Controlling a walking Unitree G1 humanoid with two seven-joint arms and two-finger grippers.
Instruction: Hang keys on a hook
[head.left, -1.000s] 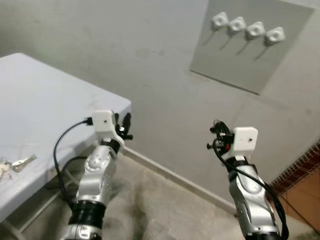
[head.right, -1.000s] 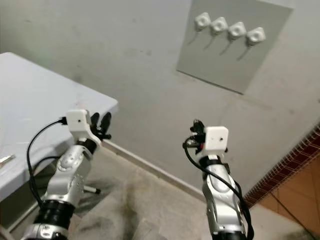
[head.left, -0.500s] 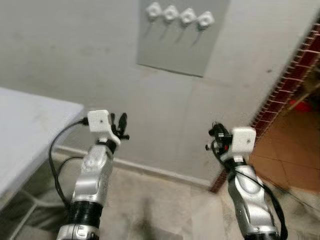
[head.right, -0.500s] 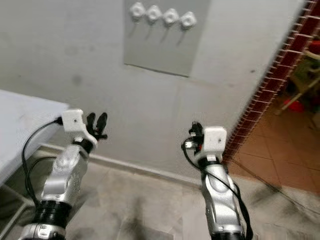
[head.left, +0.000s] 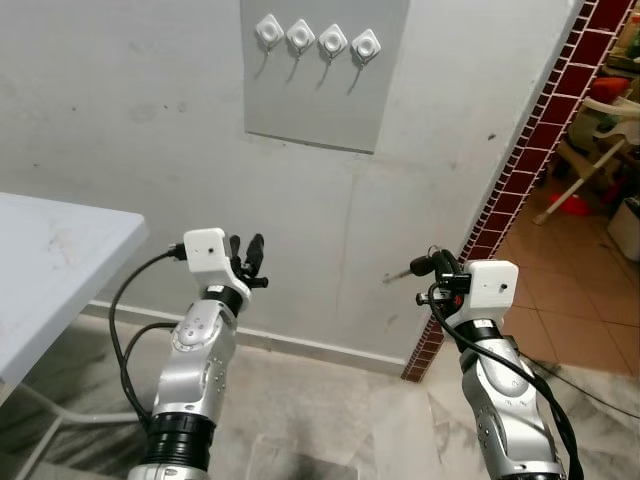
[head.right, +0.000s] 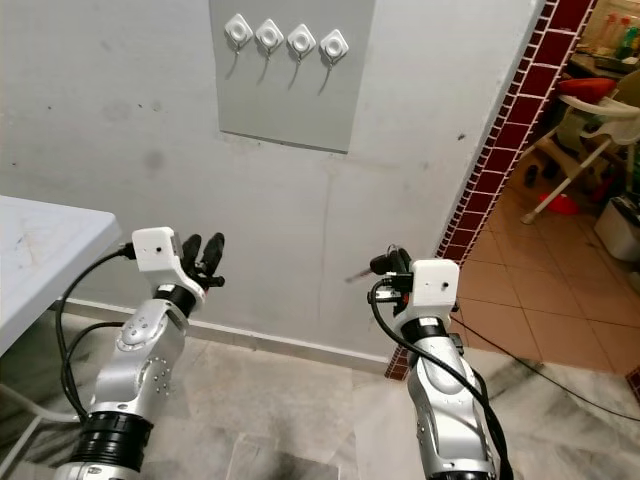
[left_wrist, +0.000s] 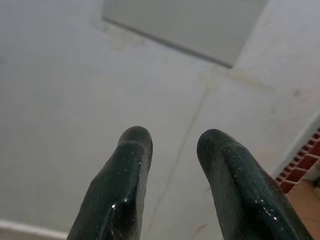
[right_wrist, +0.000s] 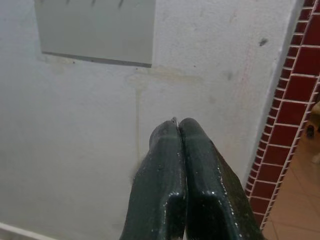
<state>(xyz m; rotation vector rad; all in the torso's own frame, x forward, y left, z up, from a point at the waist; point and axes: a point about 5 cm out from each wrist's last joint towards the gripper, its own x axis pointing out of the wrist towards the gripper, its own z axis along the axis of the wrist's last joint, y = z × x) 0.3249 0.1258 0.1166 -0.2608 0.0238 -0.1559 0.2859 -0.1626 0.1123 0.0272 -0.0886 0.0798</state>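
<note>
You're facing the hooks with a key in hand.

The wall (head.left: 150, 130) takes up most of your view, with a grey panel (head.left: 325, 100) high on it carrying four white hooks (head.left: 318, 40) in a row, all bare. The counter (head.left: 50, 260) edge sits at your left, brick trim (head.left: 520, 170) and tiled floor at your right. Your left claw (head.left: 246, 262) is raised and released, nothing between its fingers. Your right claw (head.left: 420, 266) is clenched, pads pressed together; a key's metal blade sticks out at the tips. No other keys are visible anywhere. I judge the pickup is confirmed: take that right claw to a hook next.
</note>
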